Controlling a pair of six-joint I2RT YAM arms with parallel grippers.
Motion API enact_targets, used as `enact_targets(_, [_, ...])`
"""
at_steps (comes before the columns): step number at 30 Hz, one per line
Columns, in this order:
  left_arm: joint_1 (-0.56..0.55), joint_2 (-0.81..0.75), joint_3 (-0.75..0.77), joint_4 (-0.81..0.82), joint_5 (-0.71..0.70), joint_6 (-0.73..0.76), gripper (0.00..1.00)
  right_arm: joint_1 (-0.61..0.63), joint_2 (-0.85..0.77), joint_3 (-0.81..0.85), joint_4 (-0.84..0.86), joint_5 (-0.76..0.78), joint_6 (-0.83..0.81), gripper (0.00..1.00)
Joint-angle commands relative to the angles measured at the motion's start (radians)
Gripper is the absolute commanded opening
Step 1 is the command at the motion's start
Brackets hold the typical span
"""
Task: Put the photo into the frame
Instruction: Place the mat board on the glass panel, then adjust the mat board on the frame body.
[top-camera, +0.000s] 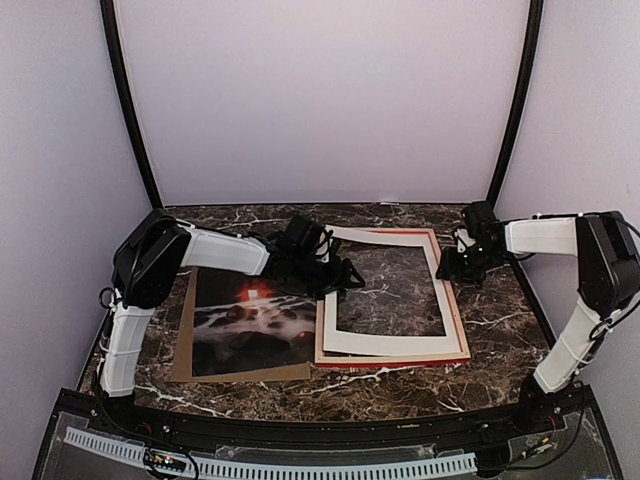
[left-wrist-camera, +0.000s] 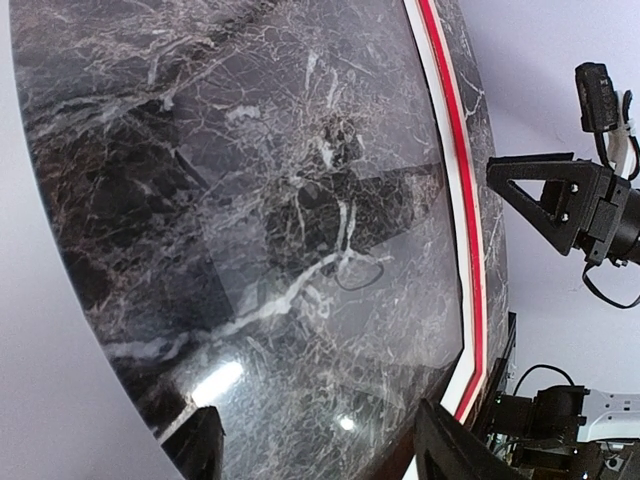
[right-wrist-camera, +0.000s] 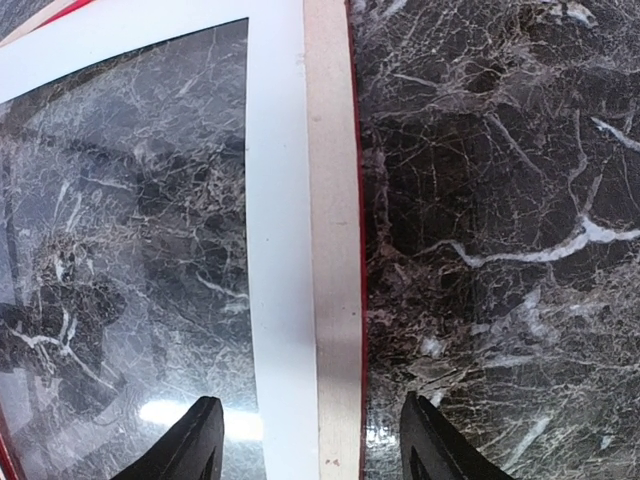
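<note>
The photo (top-camera: 250, 318), dark with a red-orange glow, lies flat at the left on a brown backing board (top-camera: 185, 355). The frame (top-camera: 455, 315) lies to its right, pale wood side up with red edges, and a white mat (top-camera: 385, 343) rests inside it. My left gripper (top-camera: 335, 272) hovers open over the frame's left side. In the left wrist view, my left gripper (left-wrist-camera: 320, 452) has only the glossy window area between its fingers, with the frame (left-wrist-camera: 462, 200) off to the right. My right gripper (top-camera: 455, 265) is open, straddling the frame's right rail (right-wrist-camera: 335, 250) and the mat edge (right-wrist-camera: 275, 200).
The dark marble table (top-camera: 500, 330) carries everything. A black housing with a white slotted strip (top-camera: 300, 462) runs along the near edge. Black poles (top-camera: 130, 110) and pale walls close the back and sides. The right arm's gripper (left-wrist-camera: 560, 200) shows in the left wrist view.
</note>
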Motion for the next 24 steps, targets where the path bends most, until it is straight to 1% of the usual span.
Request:
enact_targets(1, [-0.004, -0.035, 0.013, -0.023, 0.002, 0.016, 0.68, 0.010, 0.025, 0.004, 0.016, -0.003, -0.021, 0.62])
enact_targets(12, [-0.006, -0.035, 0.013, -0.025, 0.001, 0.019, 0.69, 0.050, 0.076, 0.007, -0.005, 0.046, -0.036, 0.63])
enact_targets(24, [-0.006, -0.036, 0.006, -0.015, 0.002, 0.014, 0.70, 0.058, 0.096, -0.003, -0.008, 0.104, -0.040, 0.56])
